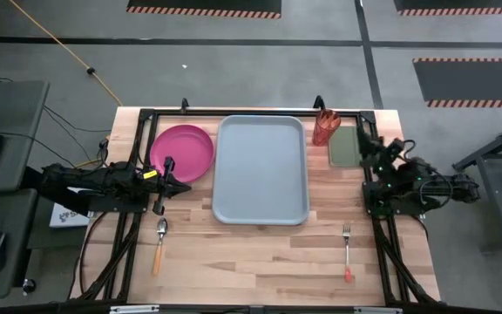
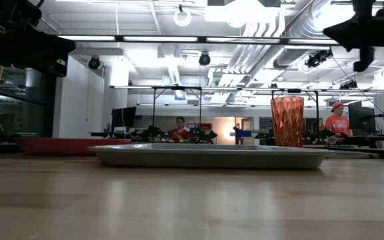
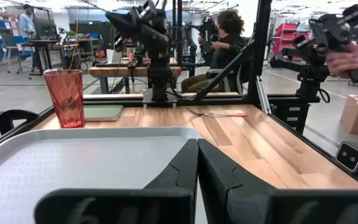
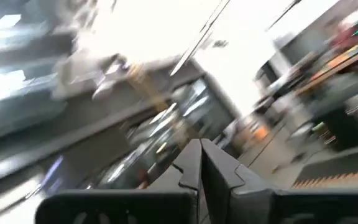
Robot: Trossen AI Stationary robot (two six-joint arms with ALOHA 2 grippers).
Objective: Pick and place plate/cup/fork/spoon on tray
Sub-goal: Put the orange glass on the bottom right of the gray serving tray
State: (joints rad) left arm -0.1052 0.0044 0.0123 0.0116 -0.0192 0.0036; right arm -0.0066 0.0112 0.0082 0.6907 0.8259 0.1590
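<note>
The magenta-pink plate (image 1: 181, 153) lies on the table left of the grey-blue tray (image 1: 261, 170). The red-orange cup (image 1: 325, 128) stands upright at the tray's far right corner, beside a dark green pad (image 1: 343, 146). The spoon (image 1: 159, 244) lies near the left front and the fork (image 1: 347, 253) near the right front. My left gripper (image 1: 184, 187) is shut and empty, raised by the plate's near edge, and faces the tray (image 3: 73, 155). My right gripper (image 4: 199, 149) is shut and empty, raised at the table's right side, and points sideways, tilted a little upward.
Black frame rails run along the table's left, right and far edges. Bare wood lies in front of the tray between spoon and fork. People sit at benches beyond the table, and a person's hand (image 3: 353, 59) shows by another rig.
</note>
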